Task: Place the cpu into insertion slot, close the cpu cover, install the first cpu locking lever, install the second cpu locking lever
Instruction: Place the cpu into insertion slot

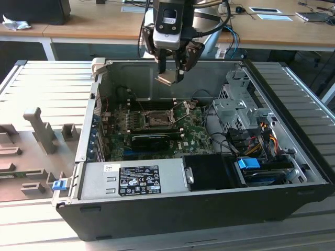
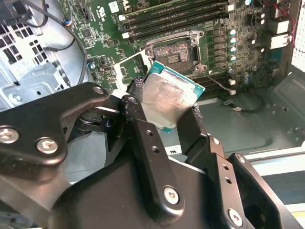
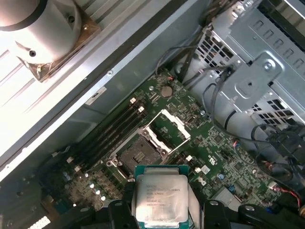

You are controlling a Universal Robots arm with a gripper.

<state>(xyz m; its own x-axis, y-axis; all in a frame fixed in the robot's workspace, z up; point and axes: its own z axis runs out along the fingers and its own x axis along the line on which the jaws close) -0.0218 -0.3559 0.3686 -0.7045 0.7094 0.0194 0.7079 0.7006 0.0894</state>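
In the upper centre of the exterior view, we see the gripper (image 1: 171, 73) suspended above the open computer case (image 1: 157, 209). The case rests on the ribbed grey bench (image 1: 42, 78). The gripper pinches the cpu (image 1: 168, 79) between its two fingers. The chip hangs tilted in the air, clear of the board beneath it.

In the second wrist view, we note the black fingers (image 2: 140, 124) pressed against opposite edges of the cpu (image 2: 167, 98). Its silvery metal face and pale green rim are exposed. In the first wrist view, the cpu (image 3: 159, 200) shows its metal top, held in the gripper (image 3: 159, 212).

The insertion slot (image 1: 156, 119) sits in the green circuit board (image 1: 196, 125) near the centre of the exterior view. It is lower in the frame than the chip and well apart from it. In the second wrist view, the insertion slot (image 2: 174, 52) lies open with its contact field exposed. The first wrist view shows the insertion slot (image 3: 138, 153) in the same condition.

The cpu cover (image 3: 170, 125) is swung up and stands open just beside the slot. In the exterior view, the cpu cover (image 1: 180, 111) rises on the slot's side toward the exterior view's right.

We also note a long black card (image 1: 154, 138) on the board just below the slot in the exterior view. A grey power supply (image 1: 131, 178) spans the lower left of the case.
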